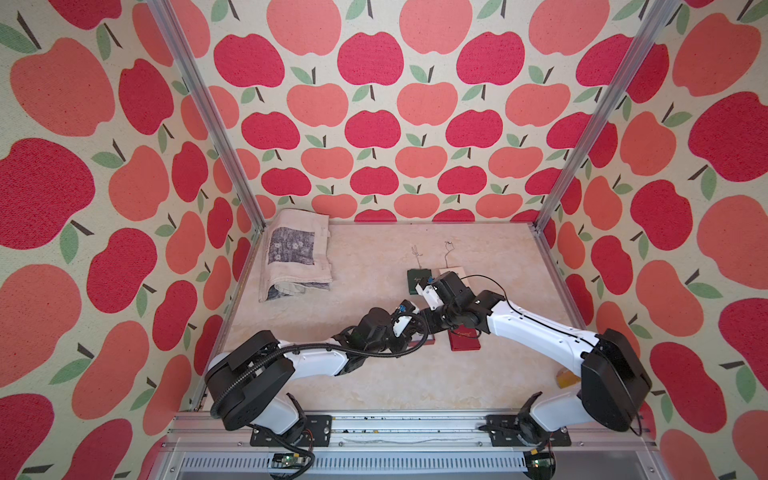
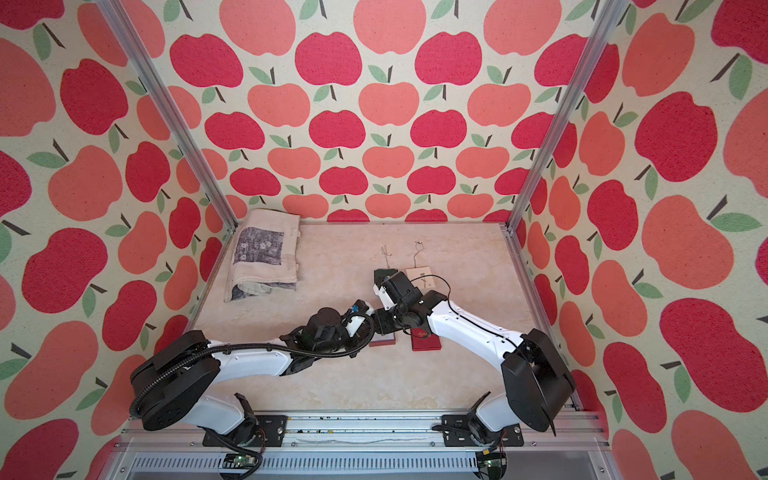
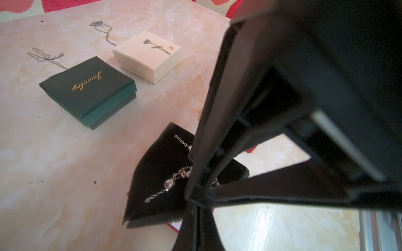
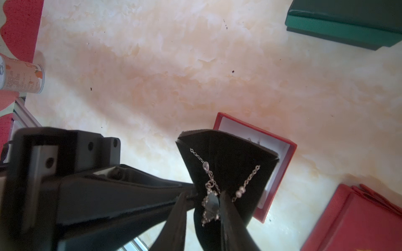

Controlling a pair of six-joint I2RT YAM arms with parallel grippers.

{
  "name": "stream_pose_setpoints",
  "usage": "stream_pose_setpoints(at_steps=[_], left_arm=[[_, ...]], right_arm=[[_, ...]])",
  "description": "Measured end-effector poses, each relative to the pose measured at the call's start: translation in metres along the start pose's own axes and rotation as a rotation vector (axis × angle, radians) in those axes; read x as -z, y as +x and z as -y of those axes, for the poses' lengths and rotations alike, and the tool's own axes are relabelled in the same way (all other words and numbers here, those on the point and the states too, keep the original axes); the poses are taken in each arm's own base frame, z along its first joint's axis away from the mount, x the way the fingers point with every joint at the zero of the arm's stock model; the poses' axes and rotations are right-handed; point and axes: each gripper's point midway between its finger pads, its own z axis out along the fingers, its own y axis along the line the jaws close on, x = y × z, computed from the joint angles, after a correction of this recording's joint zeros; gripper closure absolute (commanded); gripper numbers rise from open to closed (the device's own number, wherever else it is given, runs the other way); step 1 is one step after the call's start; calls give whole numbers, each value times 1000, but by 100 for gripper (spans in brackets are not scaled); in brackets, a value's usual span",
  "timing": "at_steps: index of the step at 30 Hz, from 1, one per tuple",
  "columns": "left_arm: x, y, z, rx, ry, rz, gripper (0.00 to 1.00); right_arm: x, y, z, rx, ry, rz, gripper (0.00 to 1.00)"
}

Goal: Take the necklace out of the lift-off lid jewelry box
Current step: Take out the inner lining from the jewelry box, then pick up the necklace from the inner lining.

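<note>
Near the green box (image 3: 87, 91), cream box (image 3: 148, 54) and red lid (image 4: 356, 223), the left gripper (image 4: 191, 193) pinches the black pad (image 4: 230, 156) bearing the necklace (image 4: 248, 180) above the open red box (image 4: 281, 173), while the right gripper (image 4: 204, 195), reaching in opposite, stands parted astride the pendant.

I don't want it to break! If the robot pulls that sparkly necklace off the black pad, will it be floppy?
Probably very floppy and light: the necklace is a thin chain lying loosely across the black pad. It may snag, since its ends seem to run to the pad's edges.
</note>
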Motion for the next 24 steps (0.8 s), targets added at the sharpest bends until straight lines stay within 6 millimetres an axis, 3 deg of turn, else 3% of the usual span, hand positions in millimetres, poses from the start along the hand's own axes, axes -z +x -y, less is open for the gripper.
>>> stream_pose_setpoints(at_steps=[24], left_arm=[[5, 15, -1, -24, -29, -44, 100]], right_arm=[[-17, 13, 0, 0, -28, -73, 81]])
